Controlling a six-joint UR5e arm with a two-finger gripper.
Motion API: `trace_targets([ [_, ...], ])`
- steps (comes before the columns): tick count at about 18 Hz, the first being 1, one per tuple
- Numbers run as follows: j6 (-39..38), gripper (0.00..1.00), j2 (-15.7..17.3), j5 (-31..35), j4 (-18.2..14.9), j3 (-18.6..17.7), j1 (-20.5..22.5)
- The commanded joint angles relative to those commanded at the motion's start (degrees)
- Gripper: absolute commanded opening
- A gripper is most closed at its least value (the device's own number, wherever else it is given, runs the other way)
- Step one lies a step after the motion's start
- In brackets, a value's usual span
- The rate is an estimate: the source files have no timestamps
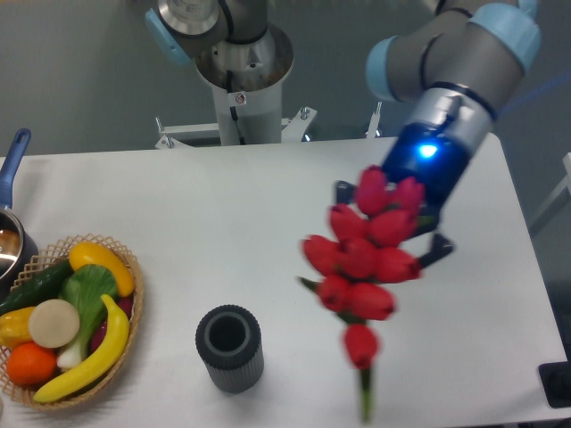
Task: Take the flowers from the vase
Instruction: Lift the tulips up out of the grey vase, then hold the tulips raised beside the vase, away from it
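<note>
The flowers (361, 259), a bunch of red tulip buds with a short green stem pointing down, hang in the air to the right of the vase, tilted. My gripper (390, 223) is shut on the upper part of the bunch; a dark finger shows on each side of the buds. The vase (229, 348), a short dark grey ribbed cylinder, stands upright on the white table near the front edge. Its round mouth is empty. The flowers are clear of the vase, about a hand's width to its right and above the table.
A wicker basket (134, 308) with banana, orange, cucumber and greens sits at the front left. A pot with a blue handle (13, 156) is at the far left edge. The arm's base (243, 98) stands behind the table. A dark object (558, 383) is at the front right corner.
</note>
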Motion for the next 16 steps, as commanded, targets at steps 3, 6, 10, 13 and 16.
trace_targets([
  [3,5.01,0.02,0.00,0.89,-0.09,-3.34,1.85],
  [6,9.23,0.02,0.18,1.33,-0.17,-6.24,3.52],
  [10,11.79,0.02,1.66,11.15,-0.44,-9.58,4.22],
  [13,11.71,0.03,3.34,21.77,-0.53,-12.13,3.79],
  [16,11.36,0.04,3.60,28.73,-0.62,-13.54,2.04],
])
